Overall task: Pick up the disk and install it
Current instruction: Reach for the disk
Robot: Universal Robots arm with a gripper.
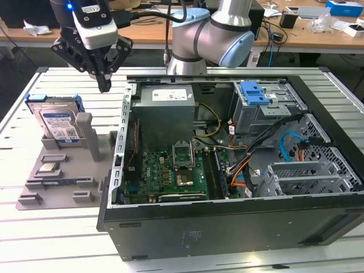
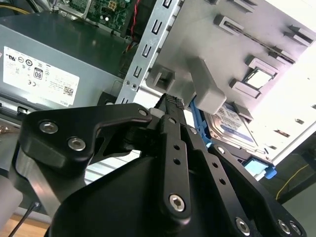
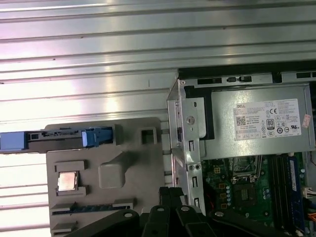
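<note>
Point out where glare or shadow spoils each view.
In the first wrist view, glare washes the ribbed table in bright bands; in the second wrist view, the grey tray burns to white along one side while the gripper sits dark; the exterior view is evenly lit, though the computer case is shadowed inside.

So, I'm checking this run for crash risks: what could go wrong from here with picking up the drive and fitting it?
The gripper hangs close to the computer case, so a careless descent could clip its metal edge. The drive stands propped in the grey tray right beside a grey post, which the gripper might bump. Loose cables inside the case could snag the drive.
</note>
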